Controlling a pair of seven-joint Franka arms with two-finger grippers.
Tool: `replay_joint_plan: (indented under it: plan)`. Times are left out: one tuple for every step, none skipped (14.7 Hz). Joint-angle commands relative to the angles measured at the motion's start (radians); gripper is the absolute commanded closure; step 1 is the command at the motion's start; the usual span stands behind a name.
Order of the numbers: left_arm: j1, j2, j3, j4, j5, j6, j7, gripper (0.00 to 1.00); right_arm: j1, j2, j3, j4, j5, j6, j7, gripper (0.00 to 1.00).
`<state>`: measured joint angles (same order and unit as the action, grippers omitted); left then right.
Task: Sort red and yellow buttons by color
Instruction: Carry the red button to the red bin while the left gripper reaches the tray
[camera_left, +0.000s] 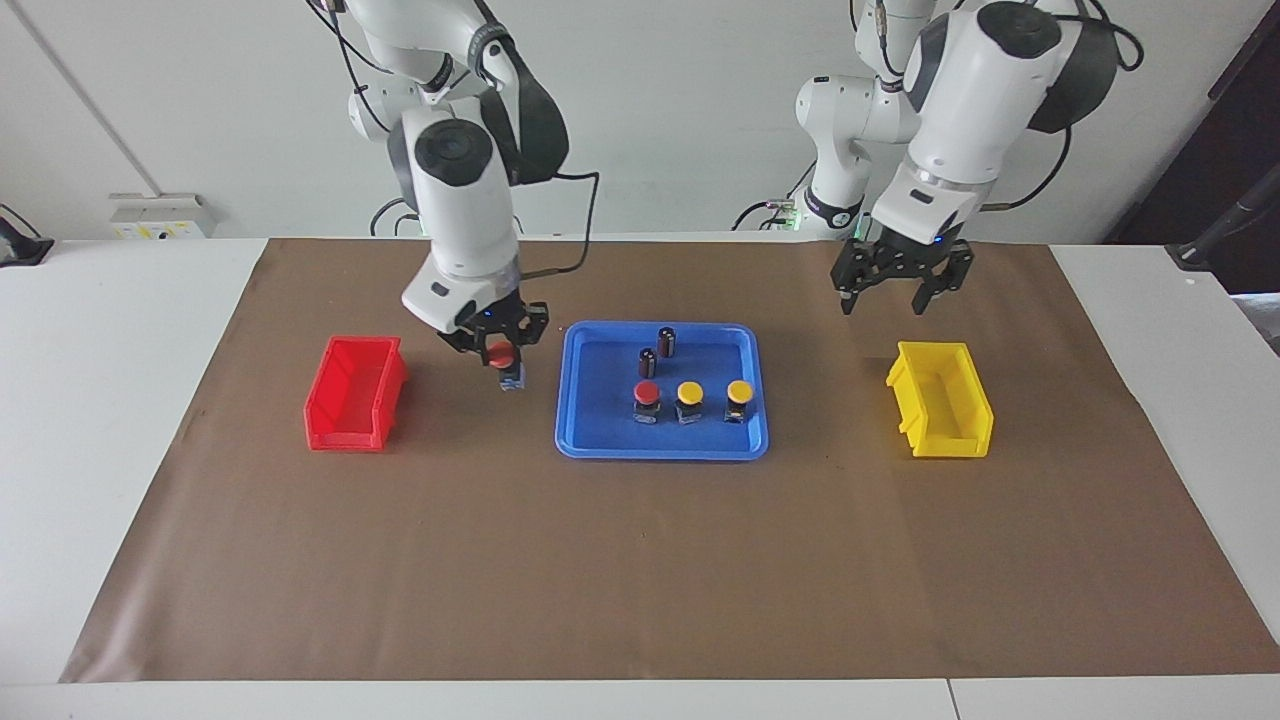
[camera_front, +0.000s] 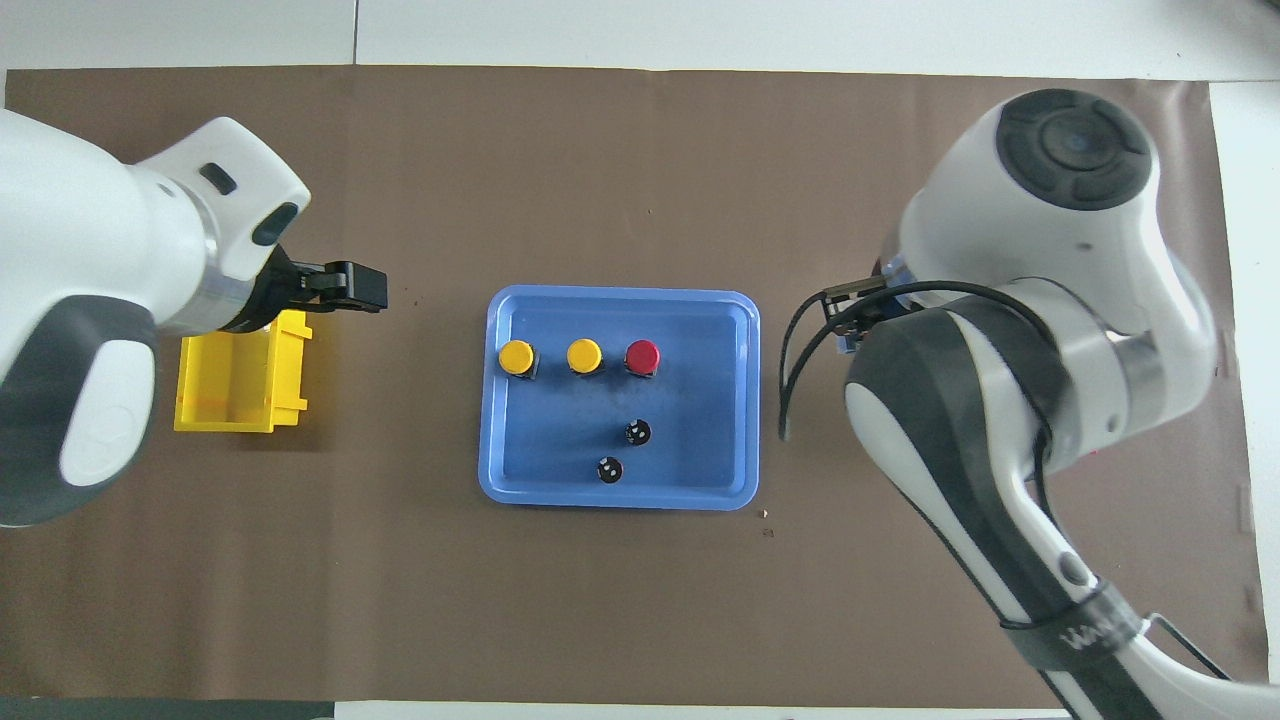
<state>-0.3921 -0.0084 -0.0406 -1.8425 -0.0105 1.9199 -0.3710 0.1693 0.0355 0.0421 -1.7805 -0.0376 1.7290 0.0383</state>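
The red bin (camera_left: 355, 393) sits on the brown mat (camera_left: 640, 560) toward the right arm's end of the bench (camera_left: 110, 400), and nothing shows inside it. Between it and the tray, up in the air over bare mat, the right claw (camera_left: 497, 340) pinches a red button (camera_left: 505, 360) by its cap, the blocky base hanging below (in the overhead view the arm hides nearly all of it).

The blue tray (camera_left: 600, 440) lies at the middle of the mat. In it three buttons stand in a row along the edge farther from the robots: the second red button (camera_left: 647, 399) at the end toward the right arm, then a yellow button (camera_left: 690, 400), then the other yellow button (camera_left: 739, 399) near the tray's corner toward the left arm. Two dark cylinders (camera_left: 657, 352) with silvery tops stand close together nearer the robots, also in the tray.

The left claw (camera_left: 894, 290) hangs with its fingers spread and nothing in them, over the mat beside the yellow bin's corner farther from the robots. The yellow bin (camera_left: 940, 412) sits toward the left arm's end of the bench, and what shows of its inside is bare.

The mat covers most of the white bench, whose bare ends show on either side; a plain white wall (camera_left: 700, 100) stands at the robots' backs.
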Motion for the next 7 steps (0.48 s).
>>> replay_joint_plan:
  plan:
    - [-0.065, 0.08, 0.016, -0.082, -0.011, 0.143, -0.09, 0.1, -0.201, -0.126, 0.013, -0.251, -0.001, 0.119, -0.241, 0.85]
    - [-0.085, 0.108, 0.016, -0.098, -0.011, 0.187, -0.121, 0.12, -0.235, -0.15, 0.013, -0.329, -0.001, 0.227, -0.297, 0.85]
    - [-0.105, 0.125, 0.016, -0.112, -0.011, 0.221, -0.146, 0.13, -0.267, -0.158, 0.012, -0.38, -0.001, 0.309, -0.323, 0.85]
    - [-0.122, 0.14, 0.016, -0.124, -0.011, 0.249, -0.17, 0.15, -0.292, -0.163, 0.012, -0.408, -0.001, 0.323, -0.331, 0.85]
    - [-0.138, 0.152, 0.016, -0.133, -0.009, 0.27, -0.195, 0.15, -0.297, -0.164, 0.012, -0.427, -0.001, 0.336, -0.34, 0.85]
    - [-0.158, 0.171, 0.018, -0.136, -0.006, 0.29, -0.224, 0.15, -0.3, -0.164, 0.01, -0.433, -0.001, 0.354, -0.366, 0.85]
    - [-0.168, 0.18, 0.016, -0.139, -0.005, 0.312, -0.235, 0.15, -0.306, -0.163, 0.01, -0.448, -0.001, 0.38, -0.397, 0.85]
